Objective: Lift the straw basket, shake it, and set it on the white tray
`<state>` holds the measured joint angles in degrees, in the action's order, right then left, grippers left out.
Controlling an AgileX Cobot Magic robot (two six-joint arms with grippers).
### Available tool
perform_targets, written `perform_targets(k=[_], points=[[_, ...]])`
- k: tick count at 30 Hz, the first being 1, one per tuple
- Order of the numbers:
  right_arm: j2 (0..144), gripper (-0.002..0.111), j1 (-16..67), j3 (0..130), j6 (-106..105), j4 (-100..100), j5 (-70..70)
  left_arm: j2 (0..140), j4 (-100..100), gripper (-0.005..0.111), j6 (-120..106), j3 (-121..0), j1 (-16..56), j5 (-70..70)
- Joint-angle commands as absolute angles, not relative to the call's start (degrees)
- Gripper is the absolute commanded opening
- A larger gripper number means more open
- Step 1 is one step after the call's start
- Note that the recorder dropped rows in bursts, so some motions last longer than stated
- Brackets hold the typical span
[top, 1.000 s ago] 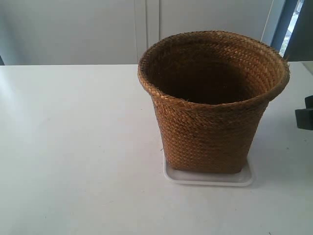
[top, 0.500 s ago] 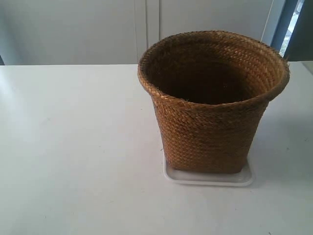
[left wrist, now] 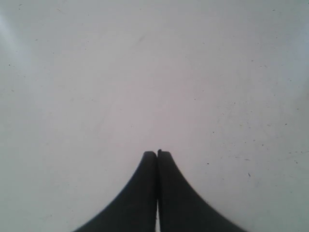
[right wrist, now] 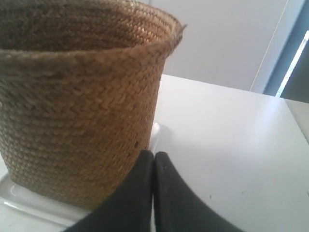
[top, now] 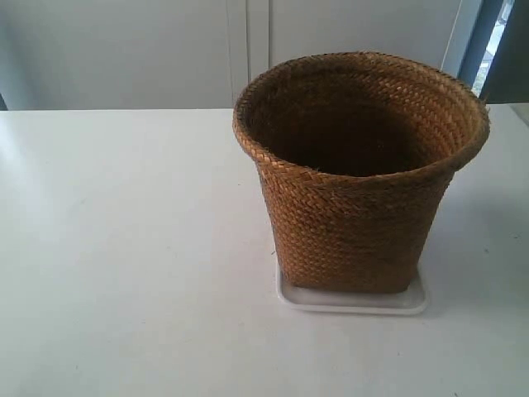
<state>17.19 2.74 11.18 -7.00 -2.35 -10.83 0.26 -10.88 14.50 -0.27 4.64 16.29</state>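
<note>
- as it is spreading across the whole exterior view, the white table (top: pixel 124 248) is carrying the task's things in that view's right half, with a pale wall rising behind its far edge.
- the straw basket (top: pixel 355 223) is standing upright on the white tray, its mouth opening upward and its braided rim flaring wider than its squarish base. its inside is lying in deep shadow.
- the white tray (top: pixel 351 302) is lying flat on the table under the basket, its low glossy rim peeking out along the near side of the basket's base and at the corners.
- the right gripper (right wrist: pixel 154 154) is hovering clear of the basket and the tray. its two dark fingers are pressing together with nothing between them, and they are not touching the weave.
- the left gripper (left wrist: pixel 157 153) is pointing down at a bare, lightly speckled stretch of table, its two dark fingers likewise meeting tip to tip and gripping nothing.
</note>
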Motion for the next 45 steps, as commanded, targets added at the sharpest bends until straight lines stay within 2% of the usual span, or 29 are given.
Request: perform_targets(k=[1,12,23,45], points=[[12.22,0.0,2.81,4.29,-4.92,-1.72,-7.17,0.0,-10.56,0.0,14.92,0.0,4.72,16.26],[0.62,0.0,0.15,0.0,-4.92,-1.72,-13.29,0.0,-10.56,0.0,14.92,0.0,4.72,16.26],[0.0,0.0,-1.35,0.0,-4.14,-1.72,-20.02,0.0,-10.56,0.0,14.92,0.0,4.72,16.26],[0.0,0.0,-1.35,0.0,-4.14,-1.72,-20.02,0.0,-10.56,0.0,14.92,0.0,4.72,16.26]])
